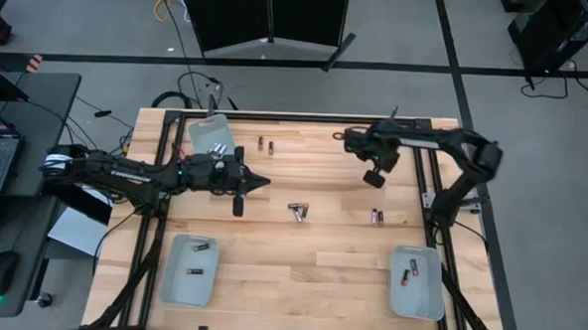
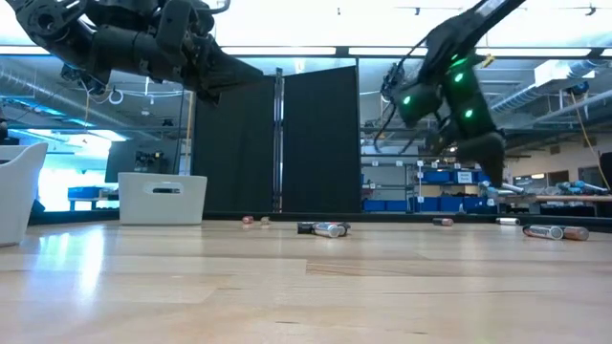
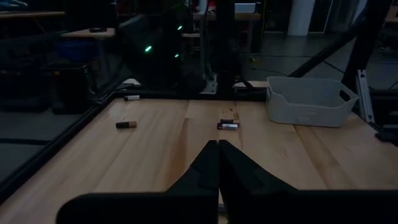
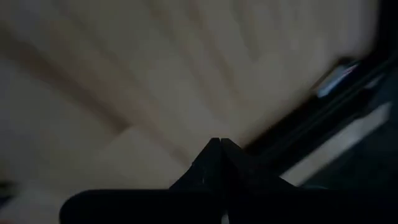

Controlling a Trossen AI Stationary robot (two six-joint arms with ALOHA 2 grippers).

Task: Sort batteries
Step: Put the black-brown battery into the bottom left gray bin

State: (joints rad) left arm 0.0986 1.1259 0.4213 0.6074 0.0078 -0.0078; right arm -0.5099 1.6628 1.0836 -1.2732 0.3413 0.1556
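With both my left gripper (image 1: 263, 182) and right gripper (image 1: 341, 137) pinched closed on nothing, raised for a clear reach, the loose batteries (image 1: 298, 211) lie at table centre, trays (image 1: 189, 270) at the front left, front right and back left.

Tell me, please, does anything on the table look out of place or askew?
Yes: the tray at the far left sits crooked, unlike the two squared trays near the front. Loose batteries lie scattered mid-table, unsorted. Nothing looks spilled or damaged.
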